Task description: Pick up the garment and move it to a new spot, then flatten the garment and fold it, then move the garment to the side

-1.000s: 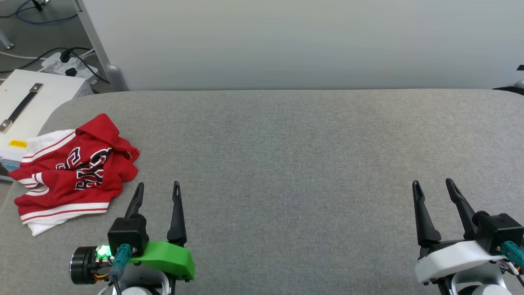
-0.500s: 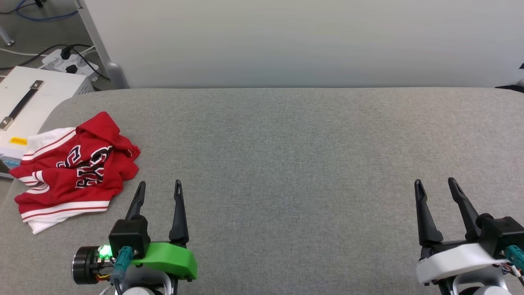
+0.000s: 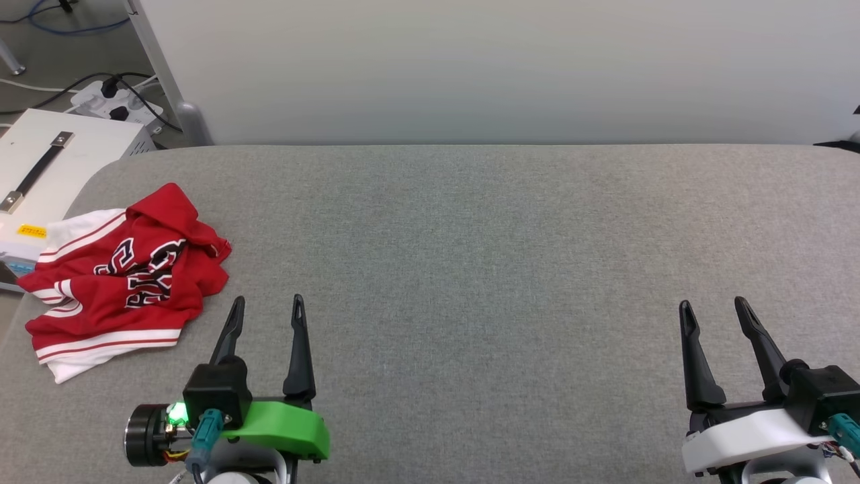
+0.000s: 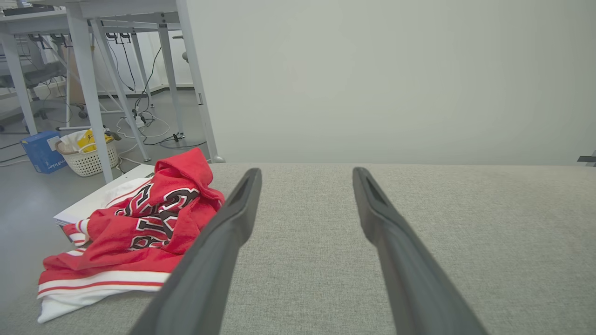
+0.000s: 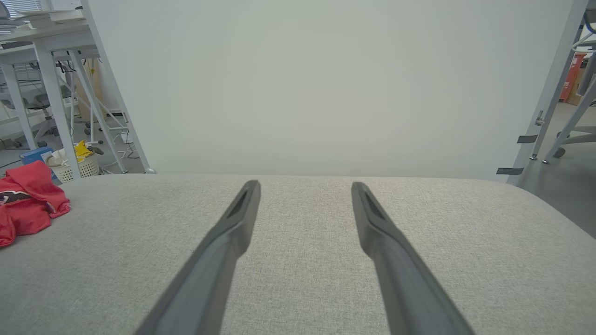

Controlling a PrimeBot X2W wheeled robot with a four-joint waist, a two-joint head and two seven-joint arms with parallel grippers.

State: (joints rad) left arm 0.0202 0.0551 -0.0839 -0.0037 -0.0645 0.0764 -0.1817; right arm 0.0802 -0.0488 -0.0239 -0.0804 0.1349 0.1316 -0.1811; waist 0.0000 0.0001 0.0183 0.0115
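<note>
At the near left of the table [image 3: 470, 269], the left claw [image 3: 267, 300] has its two dark fingers spread wide, with nothing between them. Behind the fingers there is a green cover. At the near right, the right claw [image 3: 712, 303] is in the same state: its fingers are wide apart and hold nothing, and its cover is white. Both claws point to the far side over the gray cloth of the table, well apart from each other. A little farther, left of the left claw, lies the shirt [image 3: 121, 282]. It is crumpled in a heap at the left edge of the table, near the left claw but not touching it. It is red, with white parts and red-and-white stripes along its near side. The black-and-white letters on it are bent by the folds, so I cannot read them. Just beyond the shirt, past the table's left edge, is a white box [image 3: 40, 168] with a dark strap handle. Beyond the box on the floor lies a white power strip [image 3: 114, 101] with black plugs and cables. A pale panel [image 3: 470, 67] stands along the far edge of the table. In the left wrist view, a white basket [image 4: 88, 156] and a blue box [image 4: 39, 151] are on the floor at the far left.
</note>
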